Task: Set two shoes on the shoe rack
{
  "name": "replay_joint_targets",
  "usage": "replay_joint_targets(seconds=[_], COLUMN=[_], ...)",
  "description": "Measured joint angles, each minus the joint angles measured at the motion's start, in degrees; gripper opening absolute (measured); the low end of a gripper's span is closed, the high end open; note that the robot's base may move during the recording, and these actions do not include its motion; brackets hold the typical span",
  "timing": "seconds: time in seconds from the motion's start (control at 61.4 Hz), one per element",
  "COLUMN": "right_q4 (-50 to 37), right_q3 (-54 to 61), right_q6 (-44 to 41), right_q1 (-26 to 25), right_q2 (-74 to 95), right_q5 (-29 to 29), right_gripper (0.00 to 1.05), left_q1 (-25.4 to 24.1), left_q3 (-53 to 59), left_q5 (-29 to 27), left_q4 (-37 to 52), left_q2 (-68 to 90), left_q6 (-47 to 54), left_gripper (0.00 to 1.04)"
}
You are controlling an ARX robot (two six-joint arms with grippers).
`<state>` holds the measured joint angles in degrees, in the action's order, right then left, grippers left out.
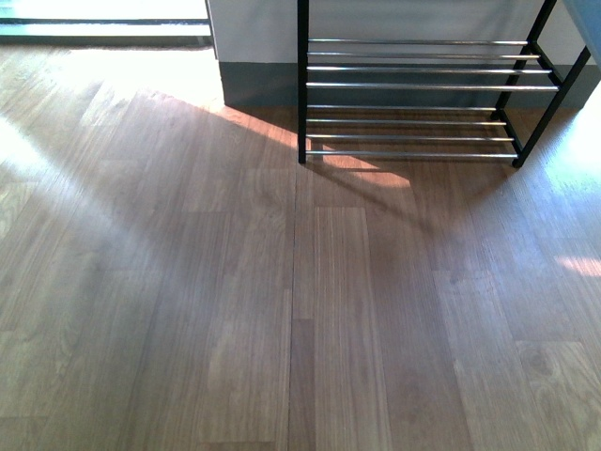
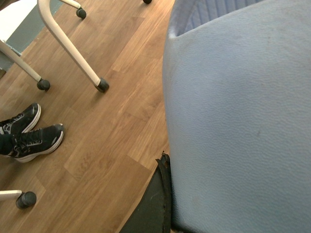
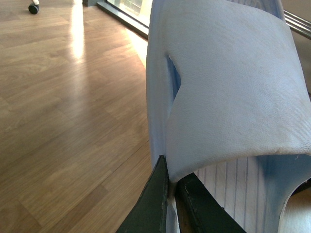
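Observation:
The shoe rack (image 1: 423, 86) with its black frame and chrome rods stands against the wall at the back right of the front view, its tiers bare; neither arm shows there, only a bit of a pale blue sandal at the top right corner. In the left wrist view a pale blue slide sandal (image 2: 238, 121) fills the right half of the frame, and my left gripper (image 2: 167, 194) is shut on its edge, one dark finger (image 2: 153, 204) showing. In the right wrist view my right gripper (image 3: 170, 194) is shut on the side wall of another pale blue slide sandal (image 3: 228, 92), ribbed footbed visible, with chrome rods (image 3: 296, 22) just behind it.
Wood-look floor (image 1: 235, 310) spreads in front of the rack. The left wrist view holds white chair legs on castors (image 2: 73, 53) and a pair of black sneakers (image 2: 29, 136) on the floor. A window sill track (image 3: 121, 17) runs along the wall.

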<state>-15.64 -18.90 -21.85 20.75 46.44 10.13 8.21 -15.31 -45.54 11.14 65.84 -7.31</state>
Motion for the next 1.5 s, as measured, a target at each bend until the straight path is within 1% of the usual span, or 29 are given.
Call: replay_joint_targets(seconds=[1.303,1.336,1.368,1.417,1.466,1.499], right_q4=[0.00,-1.79,-7.41,-12.48,-13.27,-13.66], right_q3=[-0.04,0.37,0.50,-1.79,-6.62,-9.11], right_q6=[0.00,1.51,5.05,7.89,10.67,11.04], right_q1=[-0.02,0.26,0.90,1.16,0.81,0.44], right_q2=[0.04,0.57,2.75,7.69,14.56,18.29], right_q5=[0.00,-0.74,-2.56,-4.63,-6.25,-7.50], right_gripper=[0.02,0.02,0.02,0.02,0.02,0.02], left_q1=[-0.04,-0.04,-0.04,-0.04,-0.04,-0.04], left_q3=[0.02,0.02,0.02,0.02,0.02,0.02], left_q5=[0.00,0.02,0.02,0.00,0.02,0.02], left_q4=[-0.02,-0.02,-0.02,-0.02,-0.02,-0.02], left_q2=[0.04,0.04,0.04,0.04,0.04,0.04], left_q6=[0.02,0.02,0.02,0.02,0.02,0.02], left_gripper=[0.02,0.02,0.02,0.02,0.02,0.02])
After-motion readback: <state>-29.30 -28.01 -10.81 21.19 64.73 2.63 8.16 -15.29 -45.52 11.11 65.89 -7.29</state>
